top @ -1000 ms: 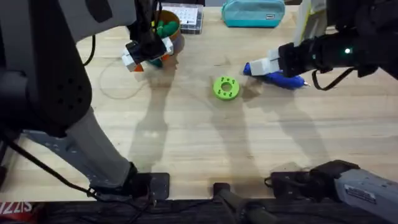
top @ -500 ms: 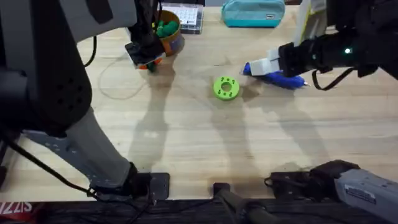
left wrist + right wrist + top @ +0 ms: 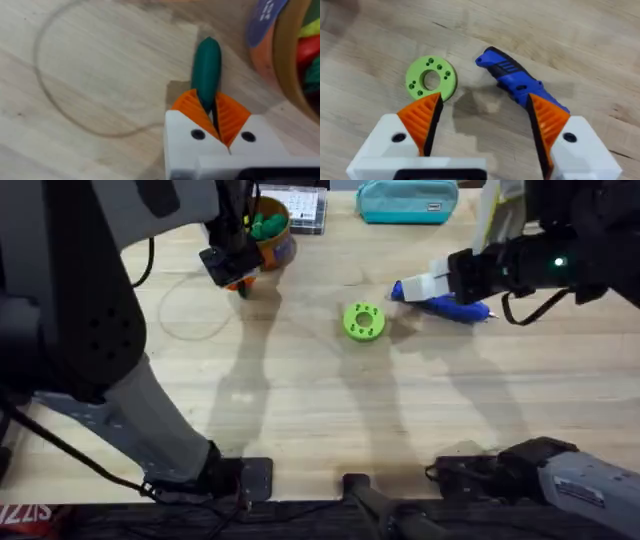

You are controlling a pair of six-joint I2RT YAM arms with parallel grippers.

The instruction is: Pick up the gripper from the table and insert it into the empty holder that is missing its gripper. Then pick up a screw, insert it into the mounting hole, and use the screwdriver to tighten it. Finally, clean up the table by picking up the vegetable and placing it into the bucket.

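The vegetable (image 3: 207, 65), small and likely light and rigid, is clamped at its green end by the left gripper (image 3: 216, 116), just beside the bucket (image 3: 272, 232). The left wrist view reveals that grip. The right gripper (image 3: 485, 117) hangs spread wide over the screwdriver (image 3: 520, 85).

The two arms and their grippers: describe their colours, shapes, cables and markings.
Both arms are black with grey link sections, and black cables run along them. The left gripper and the right gripper share one build: blocky white finger bodies with a dark round hole in each, tipped by orange ribbed wedge pads. A green light glows on the right arm's black wrist housing.
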